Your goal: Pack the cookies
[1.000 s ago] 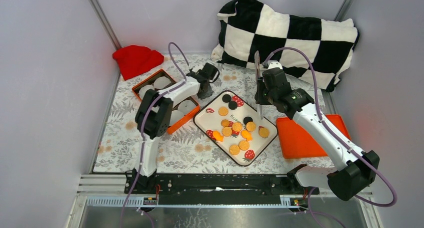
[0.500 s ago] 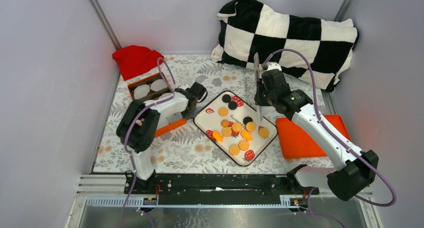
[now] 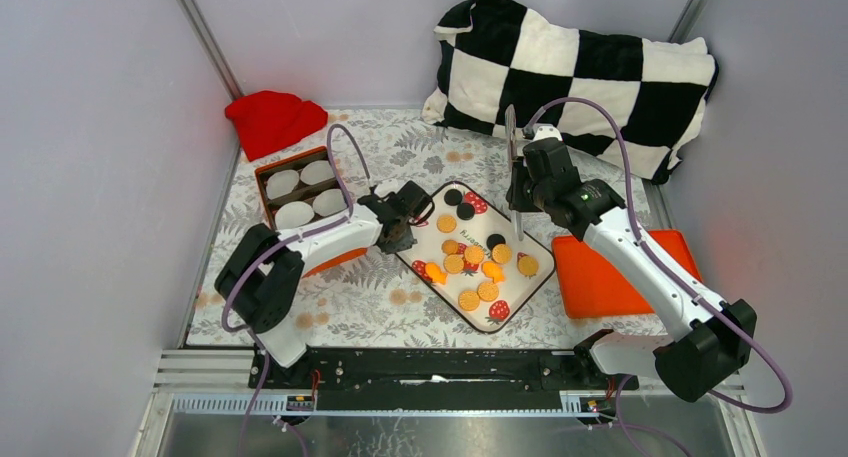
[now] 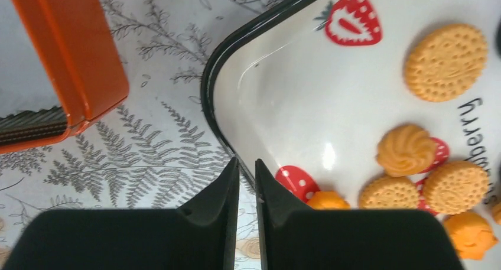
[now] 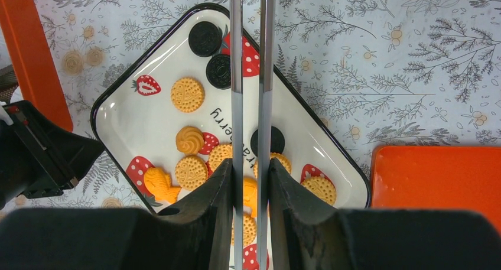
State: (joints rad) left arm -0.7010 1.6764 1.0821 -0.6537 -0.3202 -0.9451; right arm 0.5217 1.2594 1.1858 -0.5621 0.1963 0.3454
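Cookies: the cookies [image 3: 468, 300] all lie on the white tray [image 4: 277, 87] at mid-table — golden rounds, a few black ones, some lumpy orange pieces; none shows anywhere else.
Progress: barely begun, by my judgement; the whole lot is left to move.
Lid: an orange lid [image 3: 610, 272] lies flat on the cloth just right of the tray, bare.
Left gripper: the left gripper [image 4: 246, 162] is low over the tray's left corner rim, fingers all but pressed together with only a thin slit, nothing in it.
Right gripper: the right gripper [image 5: 250, 163] is above the tray's far side, clamped on metal tongs [image 5: 236, 75]; no cookie is seen between the blades.
Box: the orange box [image 3: 262, 177] sits left of the tray and farther back; four white paper cups [image 3: 295, 214] show, all looking unfilled.
In the way: the left arm [image 3: 320, 245] lies across the box's near part — likely crowding the tongs' path to the cups.
Far edge: a red cloth [image 3: 275, 117] and a checkered cushion [image 3: 580, 67], both well apart from the work.
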